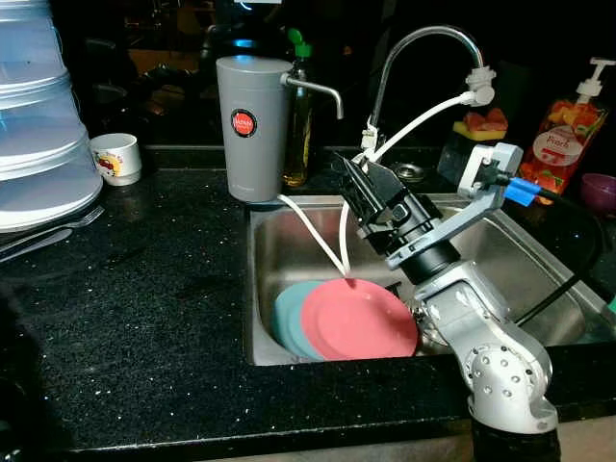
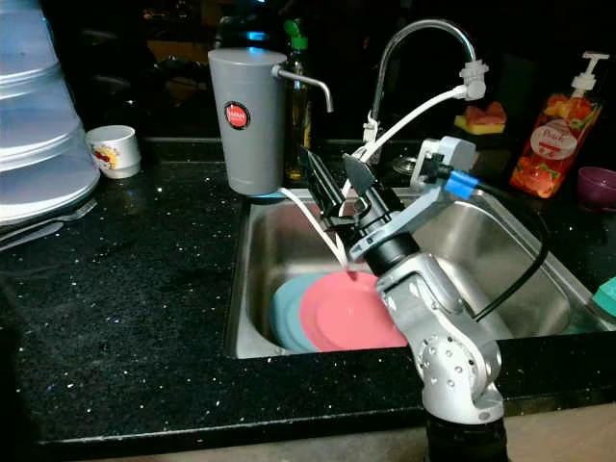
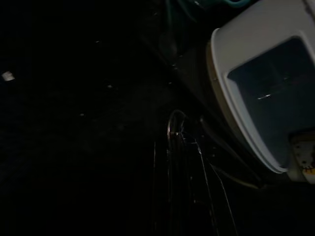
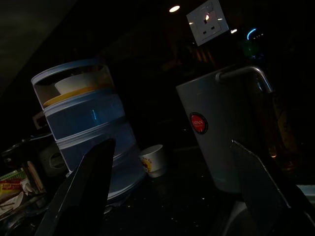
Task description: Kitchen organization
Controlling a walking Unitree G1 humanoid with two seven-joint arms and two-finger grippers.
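1. The right gripper [image 2: 332, 183] is hovering over the sink [image 1: 539, 260], above and behind the plates, fingers spread wide and holding nothing. In the wrist view its two fingers [image 4: 81, 191] are framing the grey water filter jug [image 4: 221, 142].
2. The left arm is moving, held low; its wrist view is too dark to tell whether that gripper is open or closed.
3. The likely task items are sitting in the sink basin: a pink plate [image 1: 358, 320] is lying on top of a teal plate [image 1: 287, 318], both tilted against the front-left corner.
4. Risk: white hoses [image 1: 313, 231] are running from the faucet [image 1: 423, 48] and jug down into the basin right beside the fingers. My read: a descent toward the plates could be snagging one and tugging the jug off the counter [image 1: 144, 289].
5. Risk: the plates are overlapping and probably wet, so a rim pinch may be slipping or dragging both.
6. Around: a small mug [image 1: 116, 158], a stacked clear container [image 1: 38, 125], a fork [image 1: 58, 231] on the counter, a soap bottle [image 1: 566, 130] and a purple bowl [image 1: 599, 192] at the right. The oil bottle [image 1: 298, 115] is standing just behind the jug.
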